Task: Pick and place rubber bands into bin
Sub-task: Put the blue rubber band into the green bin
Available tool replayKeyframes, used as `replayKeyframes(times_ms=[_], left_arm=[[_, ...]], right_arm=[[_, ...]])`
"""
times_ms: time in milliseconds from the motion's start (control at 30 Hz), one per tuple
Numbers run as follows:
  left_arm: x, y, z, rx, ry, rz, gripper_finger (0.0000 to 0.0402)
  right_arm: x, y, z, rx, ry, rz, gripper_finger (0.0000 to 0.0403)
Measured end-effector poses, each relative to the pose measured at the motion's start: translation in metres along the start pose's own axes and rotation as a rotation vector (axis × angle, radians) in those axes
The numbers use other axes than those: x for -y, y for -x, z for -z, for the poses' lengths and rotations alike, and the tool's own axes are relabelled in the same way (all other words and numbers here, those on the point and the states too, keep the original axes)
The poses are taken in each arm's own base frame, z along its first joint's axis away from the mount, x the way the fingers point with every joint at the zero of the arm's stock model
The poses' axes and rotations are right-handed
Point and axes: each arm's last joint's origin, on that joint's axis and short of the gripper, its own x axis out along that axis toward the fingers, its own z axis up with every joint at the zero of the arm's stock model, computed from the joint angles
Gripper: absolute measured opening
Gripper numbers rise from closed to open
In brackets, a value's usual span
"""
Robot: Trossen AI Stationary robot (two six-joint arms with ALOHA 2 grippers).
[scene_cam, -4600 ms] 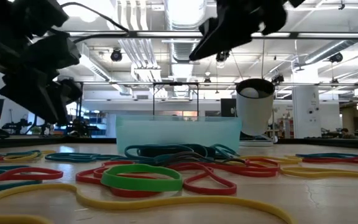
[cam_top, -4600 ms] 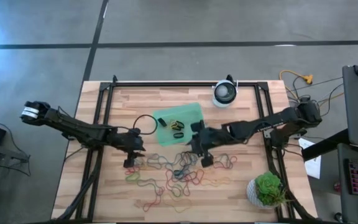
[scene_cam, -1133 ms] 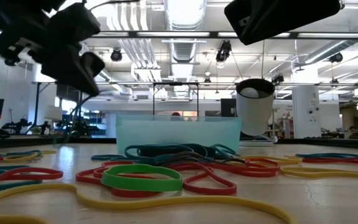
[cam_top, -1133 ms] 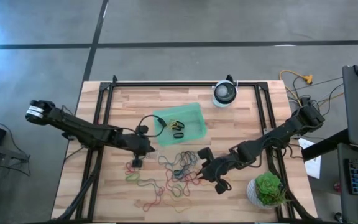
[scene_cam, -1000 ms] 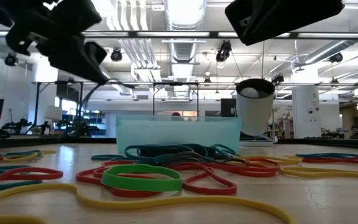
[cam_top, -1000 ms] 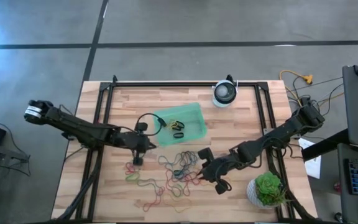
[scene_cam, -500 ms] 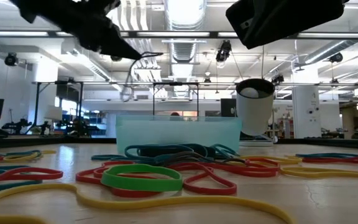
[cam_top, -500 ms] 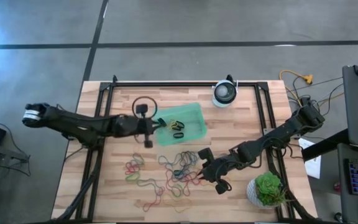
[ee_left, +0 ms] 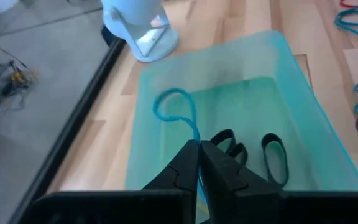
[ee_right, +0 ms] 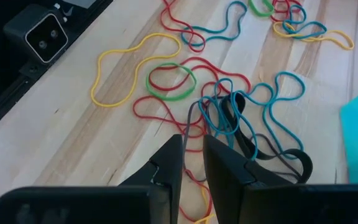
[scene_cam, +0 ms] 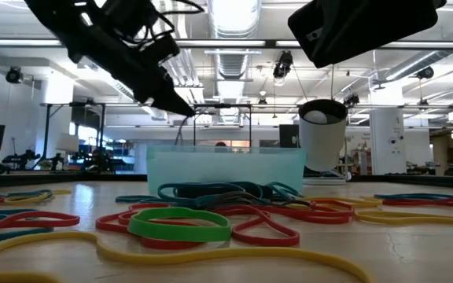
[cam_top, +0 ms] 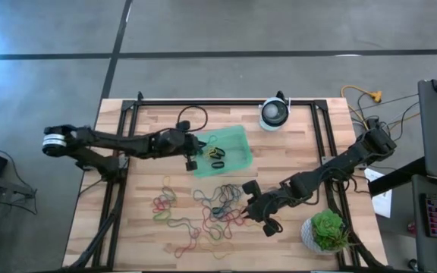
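My left gripper (ee_left: 199,146) is shut on a thin blue rubber band (ee_left: 168,104) and hangs over the left end of the translucent green bin (ee_left: 272,93). From above, the gripper (cam_top: 193,156) is at the bin's (cam_top: 237,136) left rim. Black bands (ee_left: 275,159) lie on the bin's floor. Many coloured rubber bands (cam_top: 211,208) lie loose on the wood, nearer than the bin. My right gripper (ee_right: 194,146) hovers over the right part of that pile (ee_right: 229,112). Its fingers stand a little apart, and I see nothing between them. My left gripper pinches the blue band between its two fingertips at one end of the loop (ee_left: 196,133). The fingers slant down from the table's left. The rest of the loop (ee_left: 160,106) sticks out ahead of the fingertips, clear of the table and over the bin.
A round white device (cam_top: 275,114) stands at the far edge, right of the bin. A small green plant (cam_top: 326,231) sits at the near right corner. Black frame rails (cam_top: 127,152) run along both table sides. A black cable loop (cam_top: 192,114) lies beside the left arm.
My left gripper, now shut on the blue band, has swung from above the left part of the pile toward the far edge and the right. It is now at the bin's left end. The band has travelled with it, clear of the table.
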Motion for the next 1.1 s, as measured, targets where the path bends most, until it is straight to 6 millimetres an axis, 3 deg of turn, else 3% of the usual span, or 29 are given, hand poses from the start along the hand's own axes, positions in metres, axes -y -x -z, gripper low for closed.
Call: replayKeyframes(times_ms=[133,433,667,967,1100], left_arm=[[0.002,-0.011,0.001,-0.024,0.02,0.042,0.0011],[0.002,-0.015,-0.001,-0.036,0.016,0.05,0.009],[0.013,0.012,-0.007,-0.052,0.034,0.146,0.0104],[0.059,0.058,0.005,0.002,-0.031,0.393,0.0105],[0.069,0.08,0.007,0.052,-0.064,0.466,0.0105]], right_arm=[[0.0,0.0,0.0,-0.001,-0.001,0.0,0.0059],[0.0,-0.001,0.005,-0.013,-0.014,0.0,0.0059],[-0.001,-0.01,0.009,0.079,0.002,0.002,0.0059],[-0.002,-0.042,0.01,0.162,0.151,0.02,0.0059],[0.004,-0.052,0.009,0.15,0.177,0.037,0.0059]])
